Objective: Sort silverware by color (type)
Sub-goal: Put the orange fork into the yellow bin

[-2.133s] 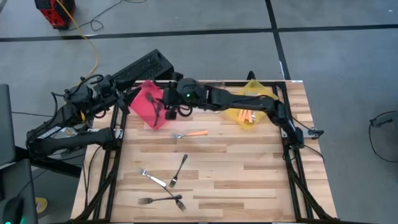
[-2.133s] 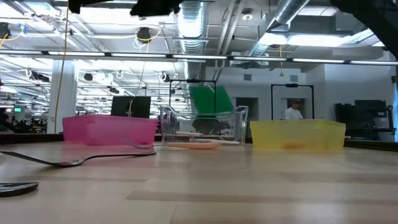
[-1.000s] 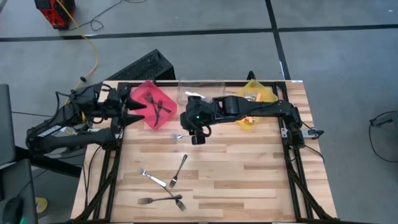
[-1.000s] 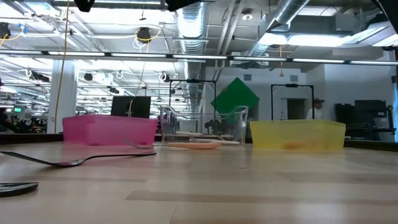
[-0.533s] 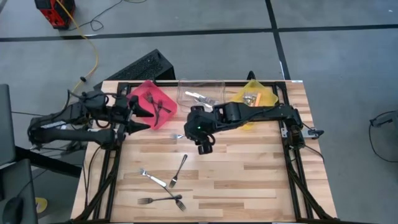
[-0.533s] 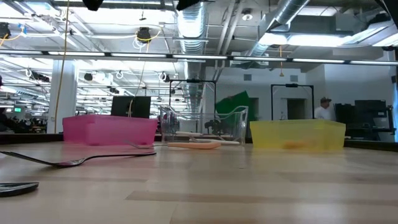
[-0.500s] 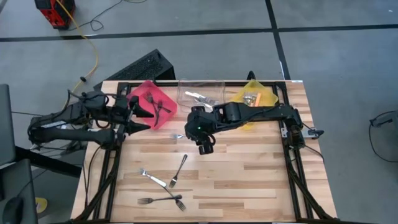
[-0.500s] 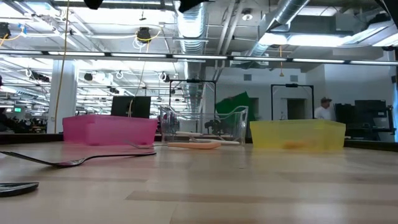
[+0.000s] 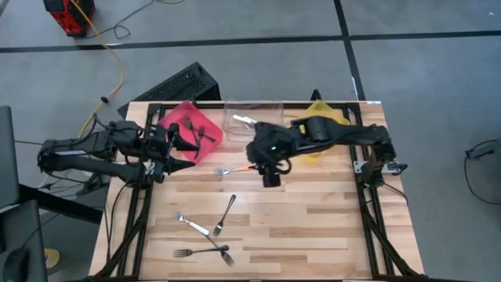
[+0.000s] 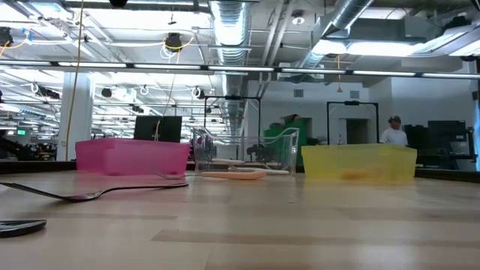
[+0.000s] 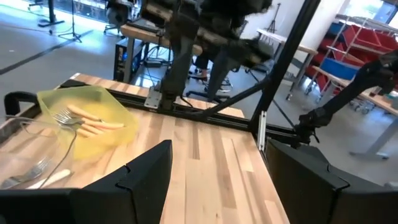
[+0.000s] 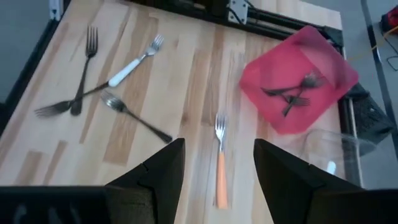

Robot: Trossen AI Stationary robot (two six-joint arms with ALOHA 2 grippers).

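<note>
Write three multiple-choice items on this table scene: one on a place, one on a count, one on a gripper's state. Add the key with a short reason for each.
1. Where does the orange-handled fork on the table lie?
A. in the yellow bin
B. on the bare wood ahead of the right gripper
C. crossed over the dark forks

2. How many bins stand along the table's far edge?
A. two
B. three
C. four

3. How do the right gripper's fingers stand?
A. open, holding nothing
B. shut on a fork
C. shut on a bin's rim

Key: 1 B, the right wrist view shows it on the wood between the right gripper's fingers. 2 B, the low view shows the red bin, clear bin and yellow bin in a row. 3 A, the fingers are apart with only the table and the fork lying on it seen between them.
</note>
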